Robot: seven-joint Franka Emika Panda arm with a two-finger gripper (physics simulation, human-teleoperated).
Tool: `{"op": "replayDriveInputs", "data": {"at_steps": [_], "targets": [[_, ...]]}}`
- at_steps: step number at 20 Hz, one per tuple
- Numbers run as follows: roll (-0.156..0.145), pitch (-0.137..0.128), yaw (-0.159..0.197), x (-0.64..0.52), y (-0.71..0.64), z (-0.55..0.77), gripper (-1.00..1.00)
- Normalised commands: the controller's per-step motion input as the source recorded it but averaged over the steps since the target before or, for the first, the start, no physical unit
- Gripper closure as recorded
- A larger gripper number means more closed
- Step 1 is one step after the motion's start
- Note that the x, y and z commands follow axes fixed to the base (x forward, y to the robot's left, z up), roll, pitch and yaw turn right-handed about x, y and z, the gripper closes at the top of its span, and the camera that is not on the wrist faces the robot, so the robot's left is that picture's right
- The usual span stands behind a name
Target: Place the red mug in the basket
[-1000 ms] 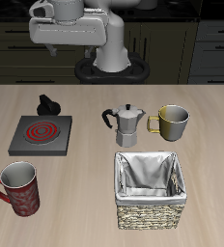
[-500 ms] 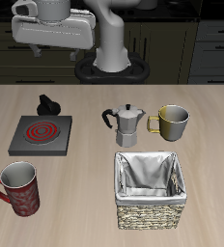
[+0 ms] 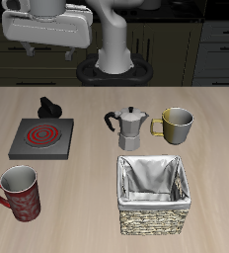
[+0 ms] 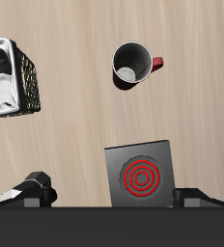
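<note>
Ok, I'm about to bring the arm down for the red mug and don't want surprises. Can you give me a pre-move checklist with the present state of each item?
1. Red mug upright, opening up: ok.
2. Mug free of neighbours: ok; the burner plate lies farther back, apart from it.
3. Mug handle reachable: ok; it sticks out sideways in the wrist view.
4. Basket free of objects inside: ok; only its cloth lining shows.
5. Gripper's jaws open: ok; the wrist view shows them spread apart.
6. Arm over the mug: not ok; it hangs high near the table's back.
</note>
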Motion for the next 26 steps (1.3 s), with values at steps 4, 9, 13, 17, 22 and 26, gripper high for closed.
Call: {"op": "replayDriveInputs", "data": {"at_steps": [4,9,13,17,22,26], "targets": [[-0.015,0.002,-0.010,0.20,-0.02,-0.01,-1.00],[-0.027,0.010,-0.001,0.29,-0.08,-0.05,-1.00],[-0.009,-0.007,-0.011,0.19,-0.08,0.02,-1.00],[-0.012,-0.025,0.022,0.19,-0.08,0.07,-1.00],[-0.017,-0.015,-0.015,0.22,-0.08,0.06,-1.00],[0.004,-0.018,-0.007,0.18,0.01,0.00,-1.00]]}}
